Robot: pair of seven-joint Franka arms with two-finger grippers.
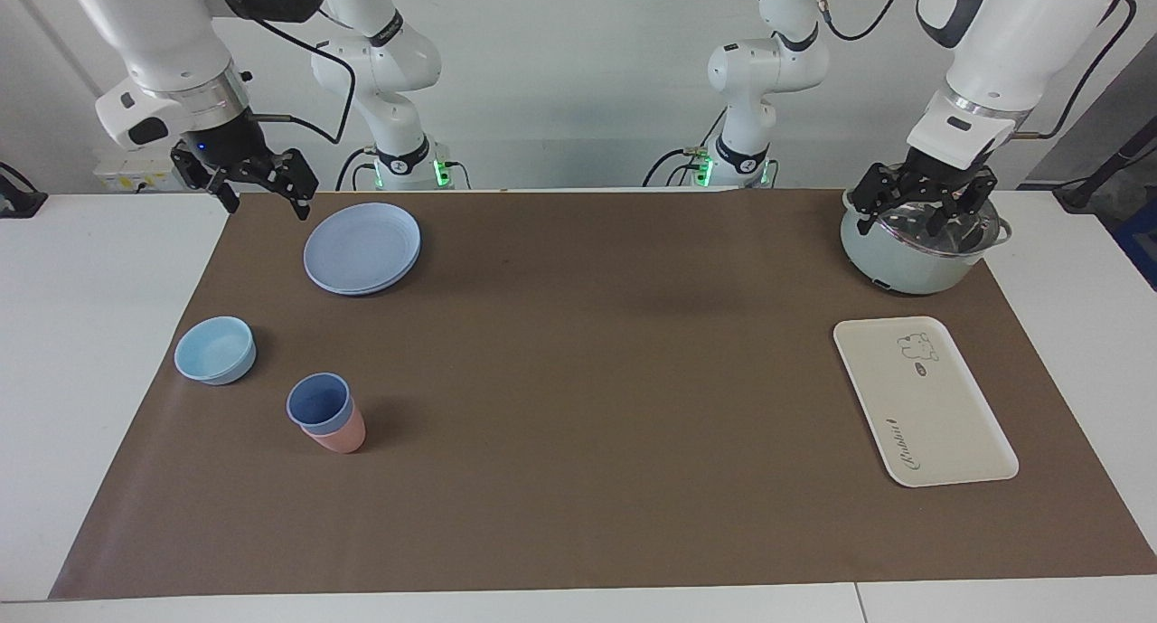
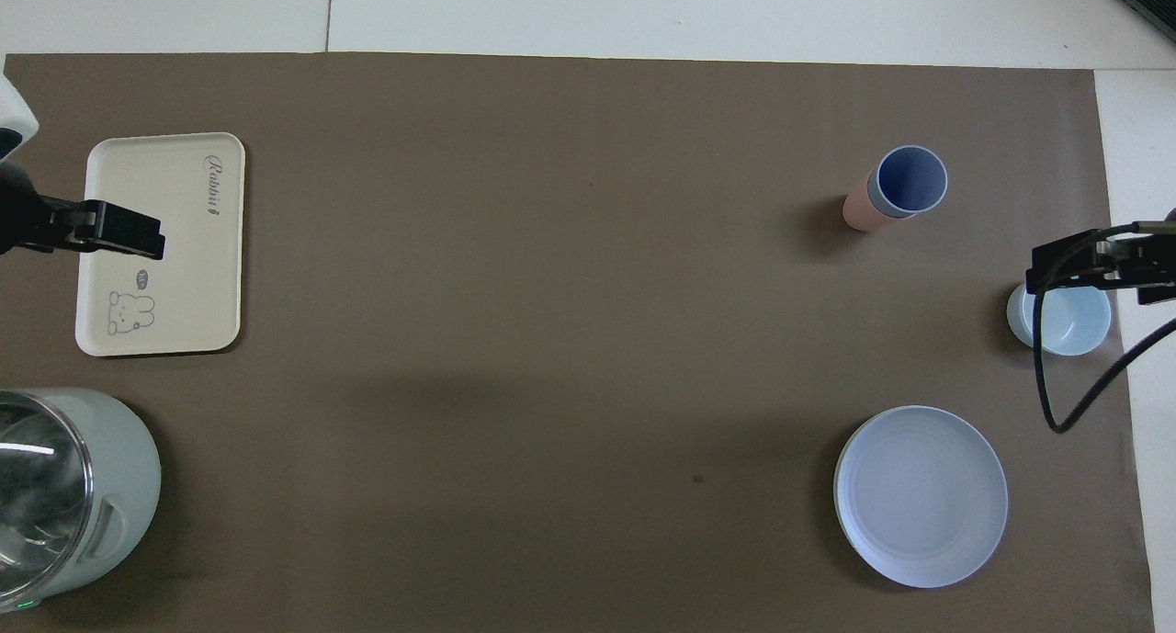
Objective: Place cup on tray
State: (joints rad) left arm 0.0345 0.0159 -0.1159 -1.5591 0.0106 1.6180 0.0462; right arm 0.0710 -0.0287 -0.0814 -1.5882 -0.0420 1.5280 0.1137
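Observation:
The periwinkle-blue cup (image 1: 317, 401) (image 2: 910, 180) stands upright, nested inside a salmon-pink tumbler (image 1: 340, 438) (image 2: 858, 210), toward the right arm's end of the brown mat. The cream-white tray (image 1: 940, 415) (image 2: 188, 275) lies flat and bare toward the left arm's end. My right gripper (image 1: 264, 202) (image 2: 1098, 264) hangs open and empty in the air high over the cup's end of the mat. My left gripper (image 1: 920, 218) is open and empty high over the tray's end of the mat. In the overhead view one of its fingers (image 2: 124, 232) crosses over the tray.
Stacked round blue plates (image 1: 362, 247) (image 2: 921, 495) lie nearer to the robots than the cup. A low light-blue bowl (image 1: 215, 350) (image 2: 1066, 321) sits beside the cup at the mat's edge. A pale green pot (image 1: 913, 261) (image 2: 73, 495) stands nearer to the robots than the tray.

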